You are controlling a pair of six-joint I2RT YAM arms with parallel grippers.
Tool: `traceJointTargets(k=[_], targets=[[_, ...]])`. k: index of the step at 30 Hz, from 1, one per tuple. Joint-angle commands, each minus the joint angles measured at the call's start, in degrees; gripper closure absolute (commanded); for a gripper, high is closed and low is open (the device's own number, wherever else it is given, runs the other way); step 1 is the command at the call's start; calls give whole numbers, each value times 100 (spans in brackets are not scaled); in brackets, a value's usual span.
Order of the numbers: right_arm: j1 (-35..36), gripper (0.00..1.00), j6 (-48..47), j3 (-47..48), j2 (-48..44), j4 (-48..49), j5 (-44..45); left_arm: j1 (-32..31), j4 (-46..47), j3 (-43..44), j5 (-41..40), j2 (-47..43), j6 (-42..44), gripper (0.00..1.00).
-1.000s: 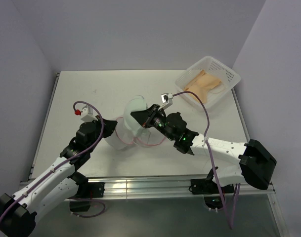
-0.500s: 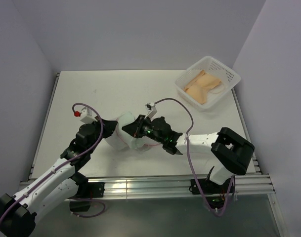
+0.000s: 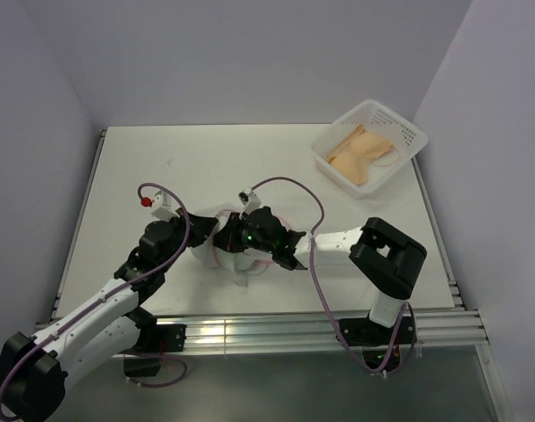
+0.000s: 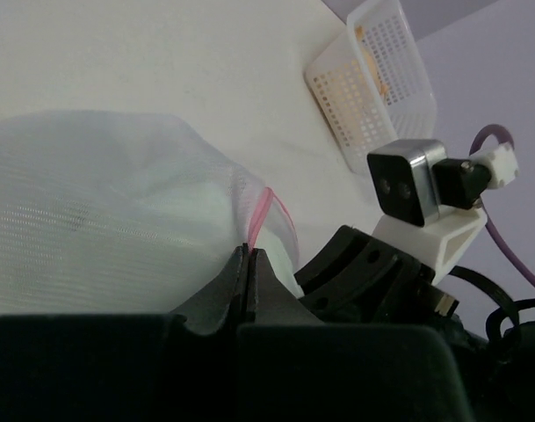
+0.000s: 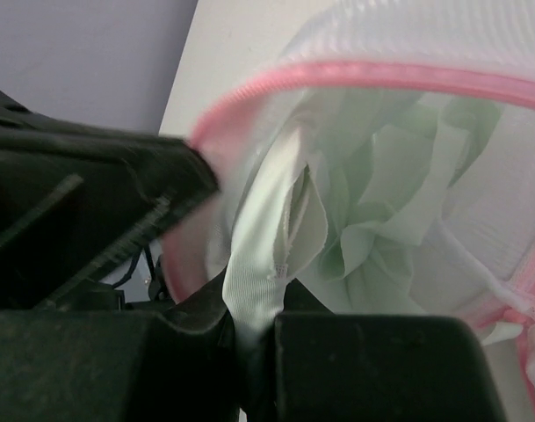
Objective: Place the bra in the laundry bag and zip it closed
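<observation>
**A:** Where is your laundry bag (image 3: 236, 264)?
**B:** On the table (image 3: 162, 167), by the near edge, left of centre. The pale green bra (image 5: 372, 220) is mostly inside the mouth.
**A:** Why is your left gripper (image 4: 251, 264) on it?
**B:** It is clenched on the pink zipper rim (image 5: 381, 75), likely bracing the mouth open for stuffing.
**A:** And your right gripper (image 5: 254, 338)?
**B:** Jaws nearly closed, pinching a fold of bra just inside the rim. The bag is not yet zipped.
</observation>
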Motion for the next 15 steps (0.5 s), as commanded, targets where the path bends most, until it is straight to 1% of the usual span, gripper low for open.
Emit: traceJointTargets(k=[1, 4, 6, 8, 10, 12, 15], targets=[[7, 100, -50, 277, -216, -69, 198, 15, 476, -78, 376, -16, -115, 100], [-54, 100, 65, 330, -532, -227, 601, 15, 257, -183, 376, -252, -124, 100], [-63, 100, 222, 339, -690, -219, 1066, 15, 195, -280, 393, -376, -212, 100], [-63, 100, 346, 479, -665, -297, 1261, 15, 256, -438, 446, -508, -343, 100], [-2, 99, 504, 628, -446, -315, 1551, 6, 344, -578, 525, -543, -440, 100], [16, 99, 662, 734, -131, -350, 1622, 6, 484, -658, 612, -526, -572, 100], [86, 98, 663, 805, 117, -482, 1832, 6, 502, -737, 640, -569, -634, 100]])
